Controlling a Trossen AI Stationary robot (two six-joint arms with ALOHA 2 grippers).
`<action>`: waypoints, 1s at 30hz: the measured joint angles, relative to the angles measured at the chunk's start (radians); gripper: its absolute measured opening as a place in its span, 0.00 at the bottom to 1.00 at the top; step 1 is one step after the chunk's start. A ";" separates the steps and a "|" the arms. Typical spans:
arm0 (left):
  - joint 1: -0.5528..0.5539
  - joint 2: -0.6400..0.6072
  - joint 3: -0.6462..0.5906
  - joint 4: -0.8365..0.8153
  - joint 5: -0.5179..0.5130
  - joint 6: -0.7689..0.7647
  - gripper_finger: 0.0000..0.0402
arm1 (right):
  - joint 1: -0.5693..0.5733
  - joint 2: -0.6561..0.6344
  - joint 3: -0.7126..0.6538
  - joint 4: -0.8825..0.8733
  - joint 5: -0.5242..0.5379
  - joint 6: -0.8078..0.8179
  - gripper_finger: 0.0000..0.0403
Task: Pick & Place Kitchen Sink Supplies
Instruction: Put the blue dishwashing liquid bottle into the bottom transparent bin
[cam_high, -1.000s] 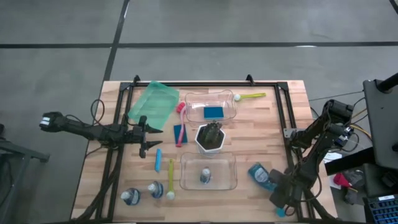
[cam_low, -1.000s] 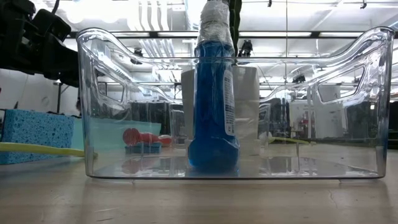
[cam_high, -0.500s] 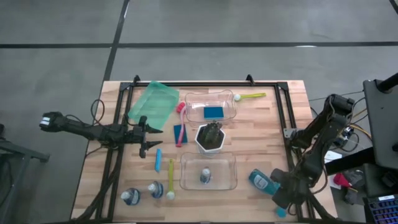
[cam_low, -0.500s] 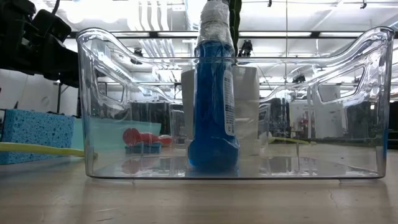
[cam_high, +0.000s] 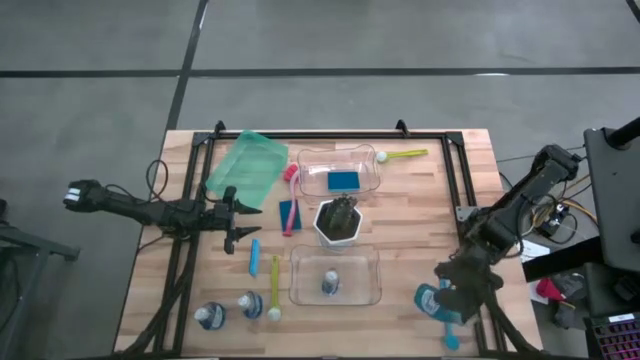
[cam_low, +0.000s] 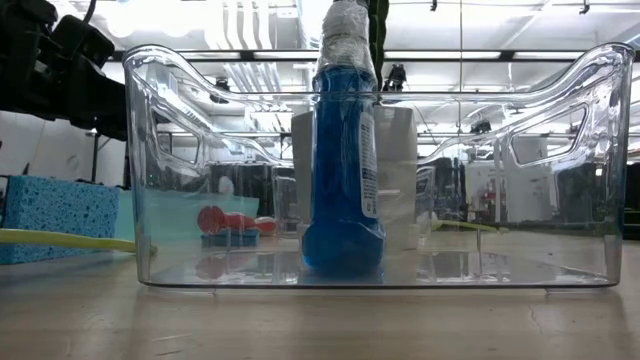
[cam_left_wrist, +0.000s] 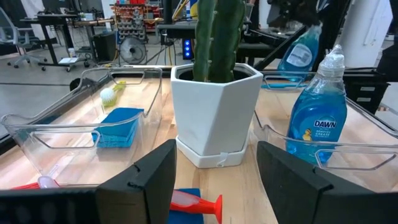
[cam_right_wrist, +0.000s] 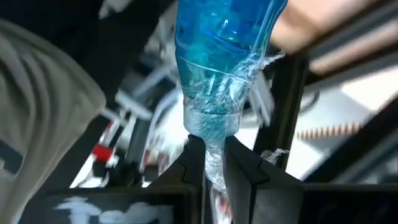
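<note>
Wooden table (cam_high: 420, 215): right gripper (cam_right_wrist: 210, 163) clamped on bottle (cam_right_wrist: 221, 68) neck, mid-carry; next, likely lower it onto the table. Left gripper (cam_high: 238, 212) idle, fingers apart.

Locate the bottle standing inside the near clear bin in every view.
High: bottle, mid-bin, just below the white pot.
Low: centre, pot behind it.
Left wrist: right of the pot, at.
Right wrist: not shown.
Shared landmark: the pot.

The right gripper (cam_high: 447, 300) has raised its bottle (cam_high: 431, 300) (blue liquid) at the table's near edge, apparently lifted clear.
</note>
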 joint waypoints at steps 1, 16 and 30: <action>0.000 0.000 0.000 0.000 0.000 0.000 0.54 | -0.025 -0.002 -0.001 0.001 -0.055 0.004 0.07; 0.000 0.000 0.000 0.000 0.000 0.000 0.54 | -0.396 0.053 -0.037 -0.012 -0.366 -0.008 0.07; 0.000 0.000 0.000 0.000 0.000 0.000 0.54 | -0.407 0.173 -0.072 0.222 -0.427 0.062 0.09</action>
